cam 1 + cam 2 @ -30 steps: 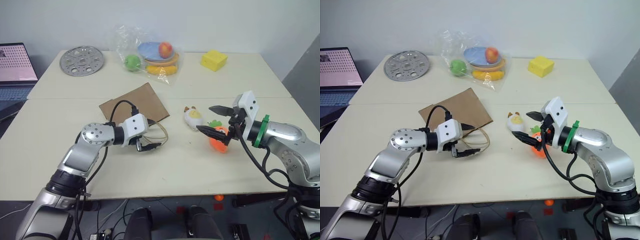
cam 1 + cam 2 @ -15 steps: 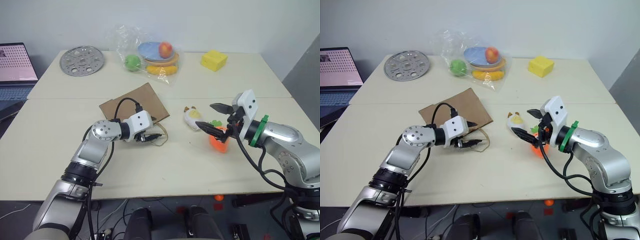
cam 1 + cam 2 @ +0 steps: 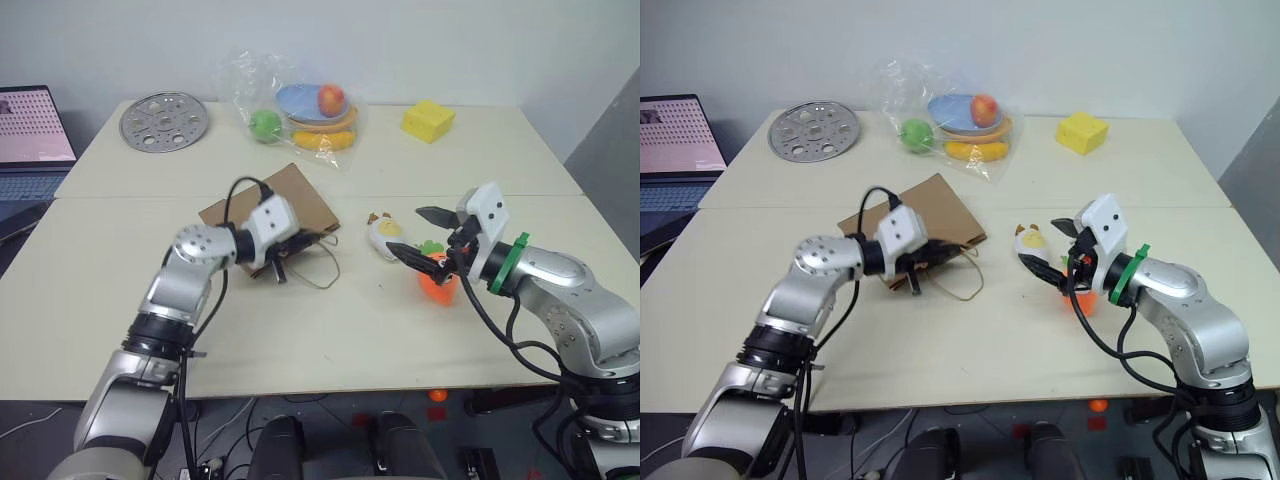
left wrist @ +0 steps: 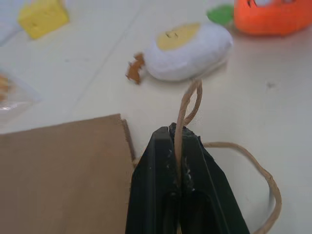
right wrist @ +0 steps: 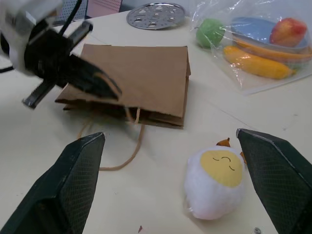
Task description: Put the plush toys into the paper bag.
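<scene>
Left hand is pinching the bag's string handle. Right hand is staying wide open over the carrot, beside the egg.

Cream tables, pale wall, dark floor
</scene>
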Robot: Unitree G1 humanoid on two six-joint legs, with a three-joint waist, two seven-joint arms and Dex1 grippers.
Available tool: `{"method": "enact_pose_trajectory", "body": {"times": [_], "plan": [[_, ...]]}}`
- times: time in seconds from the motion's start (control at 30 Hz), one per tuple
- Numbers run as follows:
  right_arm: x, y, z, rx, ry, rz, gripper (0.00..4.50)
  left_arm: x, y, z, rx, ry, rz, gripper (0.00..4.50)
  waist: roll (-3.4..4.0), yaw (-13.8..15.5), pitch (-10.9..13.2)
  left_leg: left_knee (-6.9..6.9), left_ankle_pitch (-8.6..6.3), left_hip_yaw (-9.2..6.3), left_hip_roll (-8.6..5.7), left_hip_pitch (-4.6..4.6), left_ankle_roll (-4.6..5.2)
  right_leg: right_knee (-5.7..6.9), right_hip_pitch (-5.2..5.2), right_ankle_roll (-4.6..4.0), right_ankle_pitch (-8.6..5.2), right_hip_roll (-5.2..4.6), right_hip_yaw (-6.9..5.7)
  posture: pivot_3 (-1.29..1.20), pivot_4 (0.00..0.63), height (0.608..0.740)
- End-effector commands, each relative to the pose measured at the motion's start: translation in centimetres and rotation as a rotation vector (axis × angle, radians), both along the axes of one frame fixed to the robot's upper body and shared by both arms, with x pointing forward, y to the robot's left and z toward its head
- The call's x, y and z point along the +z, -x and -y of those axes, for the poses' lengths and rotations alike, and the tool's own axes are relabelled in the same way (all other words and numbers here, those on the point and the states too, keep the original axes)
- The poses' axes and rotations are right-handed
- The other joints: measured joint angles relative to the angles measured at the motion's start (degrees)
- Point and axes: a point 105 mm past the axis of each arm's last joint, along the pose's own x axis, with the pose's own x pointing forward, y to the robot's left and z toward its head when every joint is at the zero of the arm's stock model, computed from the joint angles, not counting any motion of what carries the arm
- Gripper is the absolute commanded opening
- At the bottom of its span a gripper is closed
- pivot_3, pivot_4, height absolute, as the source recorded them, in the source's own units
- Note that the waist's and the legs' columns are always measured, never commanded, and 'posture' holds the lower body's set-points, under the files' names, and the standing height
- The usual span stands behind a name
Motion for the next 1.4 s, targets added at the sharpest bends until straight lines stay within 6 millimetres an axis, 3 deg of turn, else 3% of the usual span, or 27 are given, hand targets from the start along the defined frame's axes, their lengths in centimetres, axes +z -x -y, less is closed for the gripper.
{"method": "enact_pose_trajectory", "body": {"times": [0.03,0.1,0.2,0.33,0.57,0.77,0.93,1.07,1.23,1.4], "plan": [[0.4,0.0,-0.6,-0.003,-0.025,0.043,4.5,2.9,0.4,-0.4,-0.038,0.049,0.034,0.02,0.0,-0.07,0.0,0.0,0.0,0.0,0.0,0.0,0.0,0.0,0.0,0.0,0.0,0.0,0.0,0.0,0.15,0.74],[0.2,0.2,-1.6,0.021,-0.065,0.027,4.5,4.2,0.8,-0.7,-0.069,0.082,0.018,0.02,0.0,-0.12,0.0,0.0,0.0,0.0,0.01,0.0,0.0,0.0,0.0,0.0,0.0,0.02,0.0,0.0,0.15,0.74],[-0.2,0.1,-3.5,0.069,-0.081,0.022,3.91,5.9,1.1,-1.2,-0.094,0.106,0.017,0.0,0.0,-0.13,0.0,0.0,0.0,-0.04,0.04,0.0,0.0,0.04,-0.01,0.0,0.0,0.07,-0.03,0.0,0.15,0.74],[-0.3,-1.1,-6.1,0.089,-0.107,0.036,2.45,7.9,0.9,-1.7,-0.096,0.153,0.04,0.0,0.0,-0.12,0.0,0.06,0.01,-0.04,0.04,0.0,0.0,0.07,0.0,0.0,0.0,0.08,-0.02,0.0,0.15,0.74],[-1.1,-2.7,-9.4,0.116,-0.123,0.032,0.01,8.9,1.1,-1.3,-0.124,0.173,0.059,0.0,0.0,-0.08,0.0,0.07,0.01,-0.05,0.03,-0.02,0.0,0.06,0.0,0.02,0.01,0.08,-0.05,0.0,0.15,0.74],[-0.9,-5.0,-12.7,0.113,-0.148,0.035,0.01,9.0,2.1,-0.7,-0.155,0.168,0.053,0.0,0.0,-0.19,0.0,0.07,0.01,-0.04,0.06,-0.02,0.0,0.12,-0.03,0.02,0.02,0.11,-0.04,0.0,0.15,0.74],[-2.6,-5.7,-15.1,0.139,-0.133,0.0,0.01,9.1,2.8,-0.6,-0.166,0.173,0.046,0.0,0.0,-0.21,0.0,0.04,0.0,-0.04,0.06,-0.02,0.0,0.11,-0.03,0.02,0.02,0.11,-0.05,0.0,0.15,0.74],[-4.0,-6.4,-15.8,0.111,-0.116,-0.018,0.01,9.6,3.1,-0.6,-0.165,0.194,0.051,0.0,0.0,-0.15,0.0,0.05,0.0,-0.05,0.06,-0.02,0.0,0.11,-0.03,0.02,0.02,0.1,-0.05,0.0,0.15,0.74],[-8.6,-7.7,-16.0,-0.024,-0.017,-0.104,0.01,10.5,3.0,-1.9,-0.091,0.219,0.089,0.0,0.0,-0.47,0.0,0.06,0.01,-0.04,0.08,0.01,-0.01,0.15,-0.03,0.01,0.03,0.1,-0.04,0.0,0.15,0.74],[-8.9,-7.4,-16.9,-0.05,-0.101,-0.14,0.01,12.4,1.0,-4.4,0.097,0.287,0.207,0.0,0.0,-0.62,0.0,0.03,0.01,-0.06,0.1,0.0,-0.01,0.18,-0.06,0.01,0.03,0.11,-0.06,0.0,0.15,0.74]]}}
